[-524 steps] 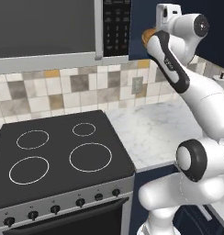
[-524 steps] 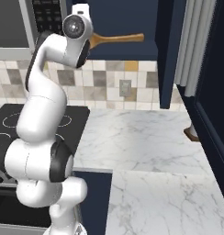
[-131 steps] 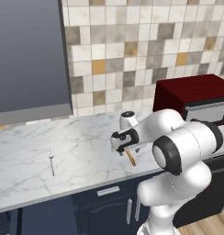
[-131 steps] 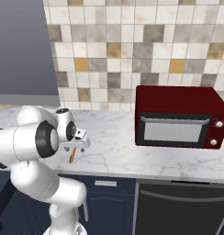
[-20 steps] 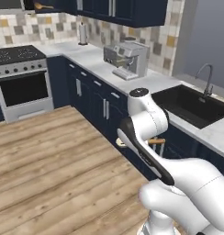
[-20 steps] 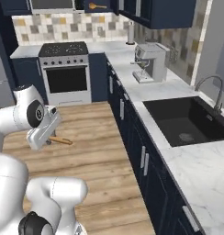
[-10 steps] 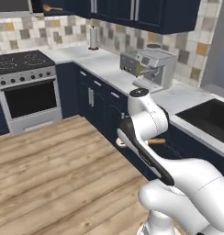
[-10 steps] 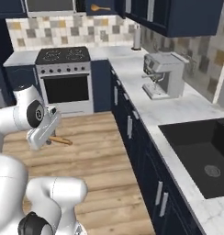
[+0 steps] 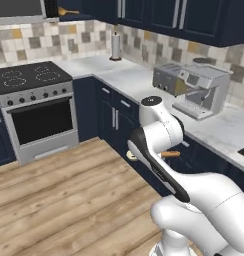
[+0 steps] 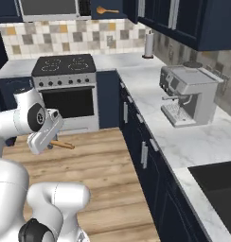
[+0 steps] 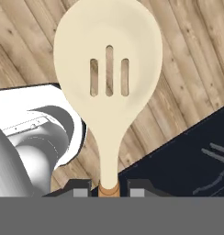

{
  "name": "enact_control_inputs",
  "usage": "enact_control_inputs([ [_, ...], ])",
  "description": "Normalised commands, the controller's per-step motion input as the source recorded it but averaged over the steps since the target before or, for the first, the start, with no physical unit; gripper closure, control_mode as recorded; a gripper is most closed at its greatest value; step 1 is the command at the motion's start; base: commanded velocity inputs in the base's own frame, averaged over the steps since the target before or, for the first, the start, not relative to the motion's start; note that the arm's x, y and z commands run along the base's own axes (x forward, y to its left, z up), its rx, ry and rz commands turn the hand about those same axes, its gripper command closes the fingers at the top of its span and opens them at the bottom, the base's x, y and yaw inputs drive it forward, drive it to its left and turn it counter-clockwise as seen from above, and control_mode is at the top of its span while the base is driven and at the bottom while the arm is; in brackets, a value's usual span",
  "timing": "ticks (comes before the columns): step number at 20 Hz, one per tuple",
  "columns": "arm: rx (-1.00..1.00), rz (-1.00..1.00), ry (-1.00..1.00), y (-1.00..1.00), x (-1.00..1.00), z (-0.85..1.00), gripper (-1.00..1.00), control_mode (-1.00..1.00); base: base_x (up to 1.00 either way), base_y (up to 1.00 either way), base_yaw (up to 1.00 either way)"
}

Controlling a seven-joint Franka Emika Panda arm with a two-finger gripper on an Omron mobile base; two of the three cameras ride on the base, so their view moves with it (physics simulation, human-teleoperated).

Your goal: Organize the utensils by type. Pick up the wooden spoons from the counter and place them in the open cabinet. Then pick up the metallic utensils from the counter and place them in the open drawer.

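Claw (image 11: 109,187) clamped on wooden spoon (image 11: 109,82) at its orange-brown handle, slotted cream bowl over plank floor (image 11: 187,59); second wooden spoon (image 10: 104,10) lies in open cabinet (image 10: 108,14).

**No readable text in the scene**

No lettering, brand, number or sign can be read anywhere in these pictures. The stove's (image 10: 66,78) front panel carries a row of knobs with no legible markings. The coffee machine (image 10: 186,92) on the worktop (image 10: 150,94) shows no legible label. The cream bowl of the wooden spoon (image 11: 109,78) in the hand view bears three slots and no print.
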Motion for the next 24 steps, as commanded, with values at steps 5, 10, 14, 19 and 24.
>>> enact_control_inputs([
  [5,0.0,0.0,0.0,0.0,0.0,0.0,1.0,1.0,1.0,0.26,0.0],
  [10,0.0,0.0,0.0,0.0,0.0,0.0,1.0,1.0,1.0,0.18,0.0],
  [14,0.0,0.0,0.0,0.0,0.0,0.0,1.0,1.0,1.0,0.1,0.01],
  [19,0.0,0.0,0.0,0.0,0.0,0.0,1.0,1.0,1.0,0.0,0.11],
  [24,0.0,0.0,0.0,0.0,0.0,0.0,1.0,1.0,1.0,-0.1,0.16],
])
